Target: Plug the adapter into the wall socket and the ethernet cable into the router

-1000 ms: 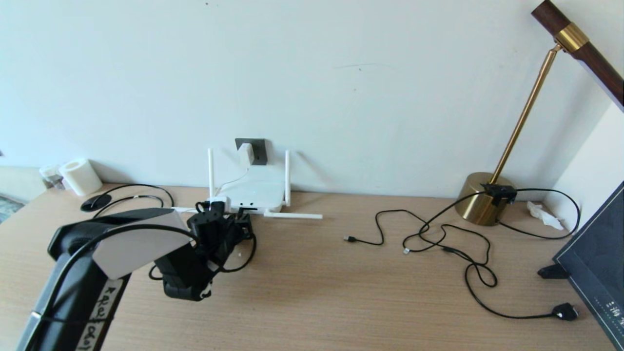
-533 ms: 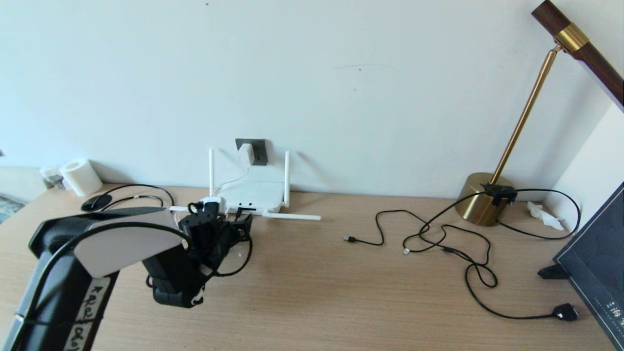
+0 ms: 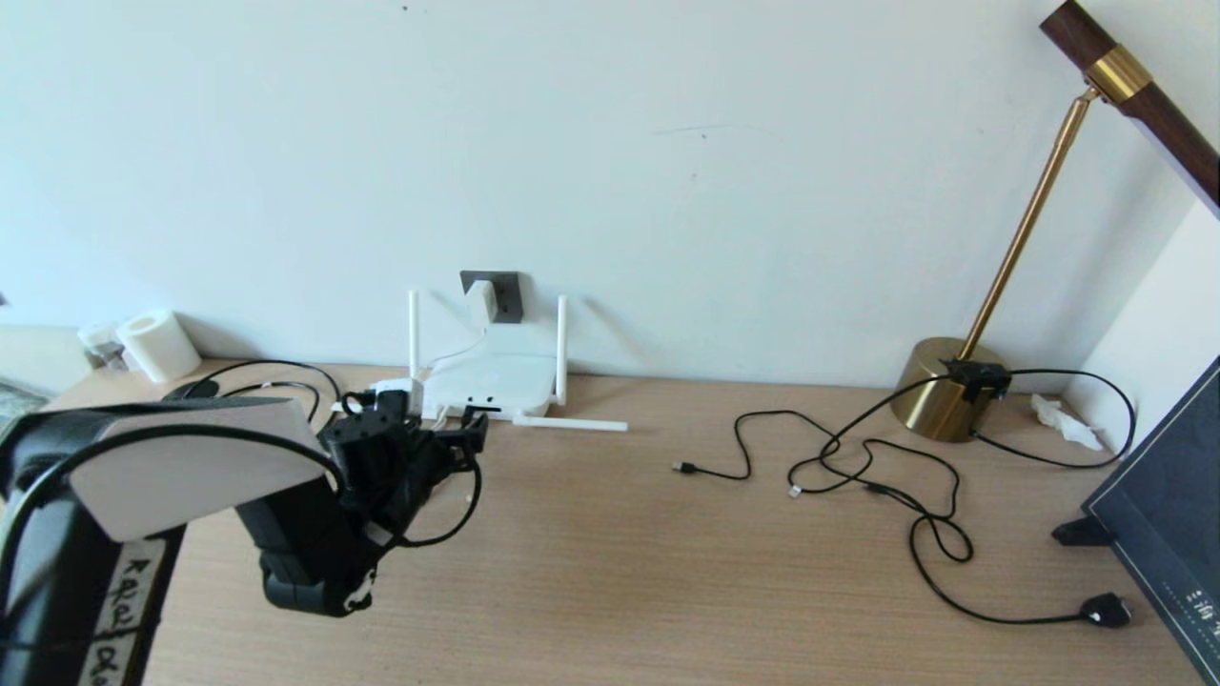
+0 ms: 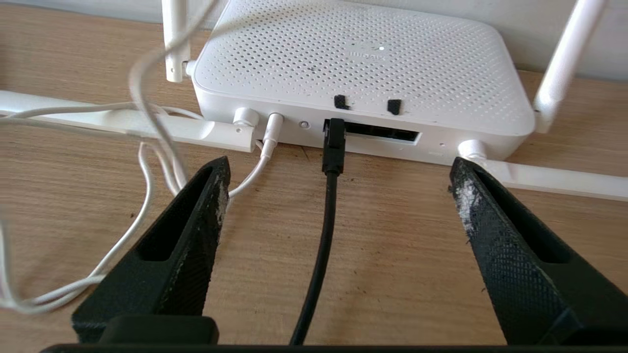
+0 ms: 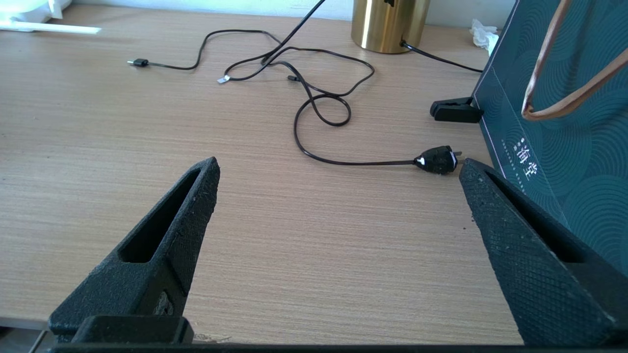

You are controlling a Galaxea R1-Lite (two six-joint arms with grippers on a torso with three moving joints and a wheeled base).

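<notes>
Left pincer [image 4: 338, 171] spread wide, holding nothing, drawn back from the router [image 4: 358, 73] toward the desk's near-left edge over the last second. Ethernet cable [image 4: 332, 147] left seated in the router's front port row, so that step looks done. Adapter [image 3: 486, 297] already in the wall socket [image 3: 505, 291] above the desk's back edge; prongs hidden. Right pincer [image 5: 338, 171] also apart, idle near the right edge. Plug's latch impossible to confirm.

Light wood desk [image 3: 610, 572] holds the router [image 3: 496, 379] at the back. A brass lamp [image 3: 944, 386], loose black cables [image 3: 886, 486] and a paper roll [image 3: 157, 343] sit there too.
</notes>
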